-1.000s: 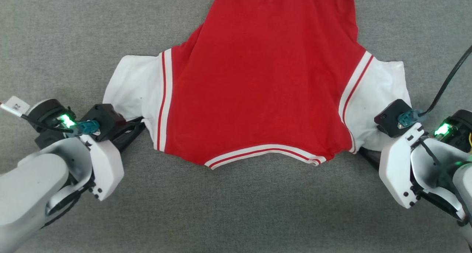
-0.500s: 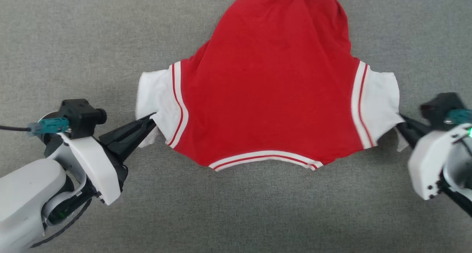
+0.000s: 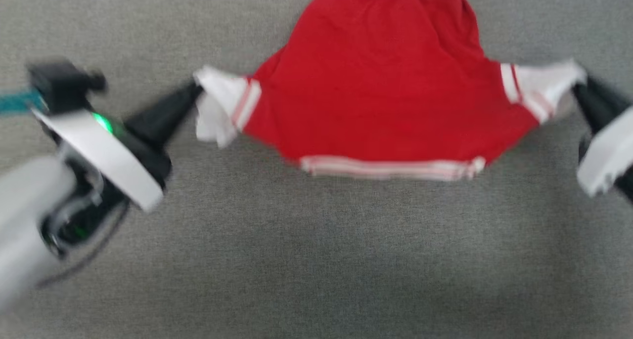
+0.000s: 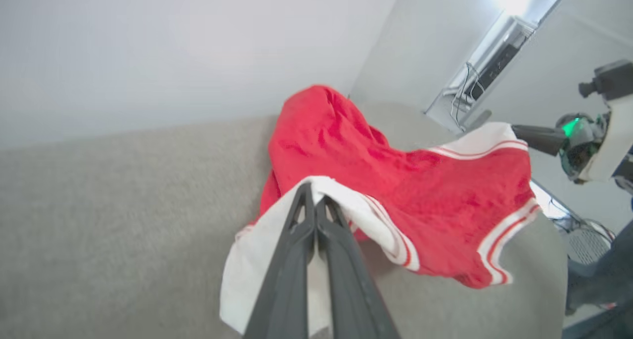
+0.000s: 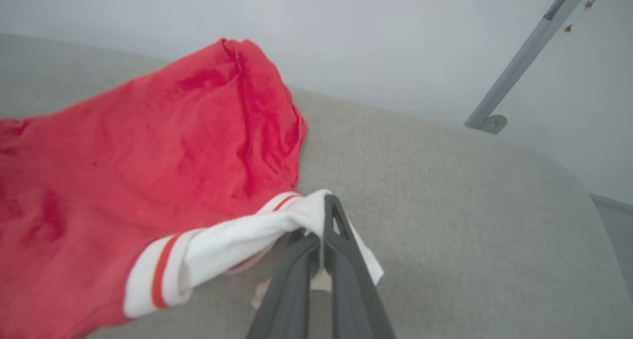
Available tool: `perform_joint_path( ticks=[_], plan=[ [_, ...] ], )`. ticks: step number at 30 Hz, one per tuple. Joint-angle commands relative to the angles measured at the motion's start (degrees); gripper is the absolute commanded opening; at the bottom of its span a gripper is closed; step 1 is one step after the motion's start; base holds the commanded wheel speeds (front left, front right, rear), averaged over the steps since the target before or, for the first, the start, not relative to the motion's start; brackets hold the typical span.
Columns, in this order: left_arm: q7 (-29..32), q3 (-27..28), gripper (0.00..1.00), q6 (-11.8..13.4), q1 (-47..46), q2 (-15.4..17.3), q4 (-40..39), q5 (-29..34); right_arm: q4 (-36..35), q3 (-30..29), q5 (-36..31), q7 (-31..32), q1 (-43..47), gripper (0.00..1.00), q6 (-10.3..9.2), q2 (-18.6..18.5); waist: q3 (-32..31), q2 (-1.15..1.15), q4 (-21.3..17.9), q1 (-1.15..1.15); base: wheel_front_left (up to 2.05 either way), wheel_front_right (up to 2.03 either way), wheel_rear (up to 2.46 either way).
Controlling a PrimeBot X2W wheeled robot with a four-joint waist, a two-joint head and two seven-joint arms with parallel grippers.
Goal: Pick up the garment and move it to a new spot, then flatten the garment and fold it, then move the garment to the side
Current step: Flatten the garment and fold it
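The garment (image 3: 385, 82) is a red T-shirt with white sleeve ends and striped trim, stretched between my two grippers above the grey cloth surface. My left gripper (image 3: 195, 89) is shut on the white left sleeve end, seen close in the left wrist view (image 4: 314, 200). My right gripper (image 3: 576, 87) is shut on the white right sleeve end, bunched at its tips in the right wrist view (image 5: 324, 215). The striped neckline (image 3: 390, 167) hangs toward me, and the garment's far part trails on the surface. The head view is blurred.
Grey fabric surface (image 3: 316, 260) spreads all around and in front of the garment. In the left wrist view, a wall, cables and equipment (image 4: 489, 64) stand beyond the surface's far edge. A metal rail (image 5: 524, 57) runs up the wall in the right wrist view.
Both grippers have risen and moved away from me, lifting the sleeve ends off the surface. The right gripper has shut on its sleeve. The garment's near part now hangs stretched between them.
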Motion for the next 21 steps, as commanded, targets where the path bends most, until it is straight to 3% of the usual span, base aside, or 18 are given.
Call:
perform_joint_path(
  ticks=[1,7,12,21],
  plan=[
    [-0.3,1.5,0.00,0.1,-2.3,-0.4,0.8,-1.6,1.4,-0.3,0.0,-0.7,-3.8,0.00,-0.02,1.3,1.5,0.00,-0.2,0.00,0.00,0.00,0.00],
    [0.7,6.3,0.00,0.1,-12.7,-3.7,10.0,-7.9,12.1,-3.0,-2.7,-3.0,-23.9,0.00,-0.02,8.4,5.7,0.00,-0.3,0.00,0.00,0.00,0.00],
    [2.1,9.5,0.00,0.1,-23.6,-7.7,21.4,-9.2,23.5,-6.4,-7.0,-7.0,-41.0,0.00,-0.02,13.8,8.9,0.00,-0.4,0.00,0.00,0.00,0.00],
    [-0.2,19.3,0.00,0.1,-42.3,-14.1,35.5,-9.7,41.2,-18.0,-20.5,-22.4,-67.2,0.00,-0.03,19.6,11.0,0.00,-0.3,0.00,0.00,0.00,0.00]
  ],
)
